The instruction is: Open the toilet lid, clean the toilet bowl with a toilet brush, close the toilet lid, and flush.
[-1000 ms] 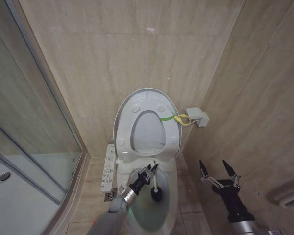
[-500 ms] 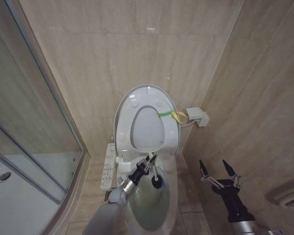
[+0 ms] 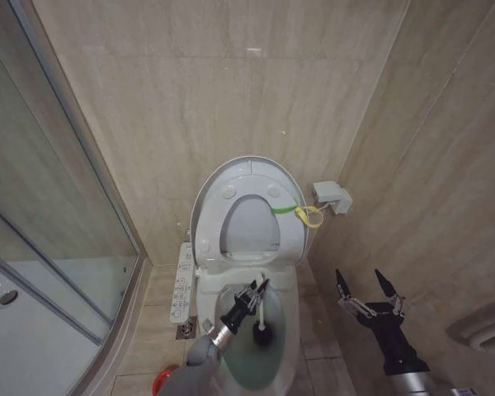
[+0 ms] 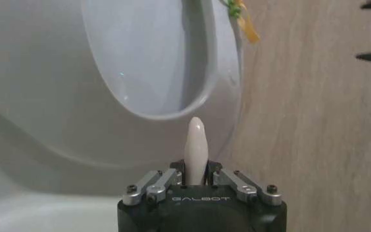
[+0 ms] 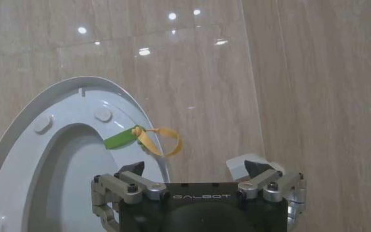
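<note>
toilet bowl [image 3: 285,342] front cut off, red holder [image 3: 160,383] mostly hidden

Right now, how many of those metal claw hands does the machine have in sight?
2. The left gripper is over the white ceramic toilet bowl, clamped on the thin white toilet brush. The right gripper hangs open beside the toilet, near the beige tiled wall.

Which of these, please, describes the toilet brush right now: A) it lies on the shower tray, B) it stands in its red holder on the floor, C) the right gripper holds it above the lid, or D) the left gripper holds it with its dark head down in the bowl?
D: the left gripper is clamped on the toilet brush handle, with the bristle head down inside the toilet bowl.
</note>
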Tool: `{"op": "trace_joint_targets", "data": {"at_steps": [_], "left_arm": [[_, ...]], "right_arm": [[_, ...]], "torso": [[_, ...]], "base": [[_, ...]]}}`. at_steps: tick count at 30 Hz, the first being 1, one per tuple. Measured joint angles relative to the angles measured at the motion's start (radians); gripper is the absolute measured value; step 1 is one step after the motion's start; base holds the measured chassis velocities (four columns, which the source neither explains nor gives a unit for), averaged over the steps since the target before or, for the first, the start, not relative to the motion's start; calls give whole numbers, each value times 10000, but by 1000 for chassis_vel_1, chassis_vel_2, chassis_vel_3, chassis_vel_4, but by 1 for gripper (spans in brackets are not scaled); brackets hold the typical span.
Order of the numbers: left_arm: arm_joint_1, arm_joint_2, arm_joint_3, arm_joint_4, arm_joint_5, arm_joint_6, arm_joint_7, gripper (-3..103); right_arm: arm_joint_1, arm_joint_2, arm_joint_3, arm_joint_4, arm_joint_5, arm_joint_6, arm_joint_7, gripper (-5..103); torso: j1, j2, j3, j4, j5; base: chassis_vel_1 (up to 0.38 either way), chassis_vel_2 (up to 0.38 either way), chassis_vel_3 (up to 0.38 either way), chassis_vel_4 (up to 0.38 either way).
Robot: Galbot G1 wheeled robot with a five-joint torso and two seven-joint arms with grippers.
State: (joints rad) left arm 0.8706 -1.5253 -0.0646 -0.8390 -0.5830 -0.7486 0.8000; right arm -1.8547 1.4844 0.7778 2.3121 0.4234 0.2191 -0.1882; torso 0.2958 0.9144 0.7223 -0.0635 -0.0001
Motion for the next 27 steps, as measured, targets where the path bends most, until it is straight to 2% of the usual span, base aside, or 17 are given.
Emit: {"op": "trace_joint_targets", "data": {"at_steps": [5,8,18,23,27], "left_arm": [[157,255,29,-69,151,-176,139,21],[533,653,171,-683,90,-30,28,21],[1303,1384,127,-1634,21,100,-156,21],[1545,1626,-17,-2029,-62,161,-361,21],[1366,1562,-157,-2134,-218,256,-547,21]], "right_arm": [[0,0,0,0,0,0,1,100],[0,0,0,0,0,0,-1,100],[0,0,0,0,0,0,0,100],[0,0,0,0,0,0,0,100],[0,0,0,0,0,0,0,100]], "torso": [[0,0,0,-2,0],[0,1,0,-1,1],[-1,1,1,-1,0],[0,0,2,-1,0],[0,0,3,0,1]], "base": [[0,0,0,0],[0,0,0,0],[0,0,0,0],[0,0,0,0],[0,0,0,0]]}}
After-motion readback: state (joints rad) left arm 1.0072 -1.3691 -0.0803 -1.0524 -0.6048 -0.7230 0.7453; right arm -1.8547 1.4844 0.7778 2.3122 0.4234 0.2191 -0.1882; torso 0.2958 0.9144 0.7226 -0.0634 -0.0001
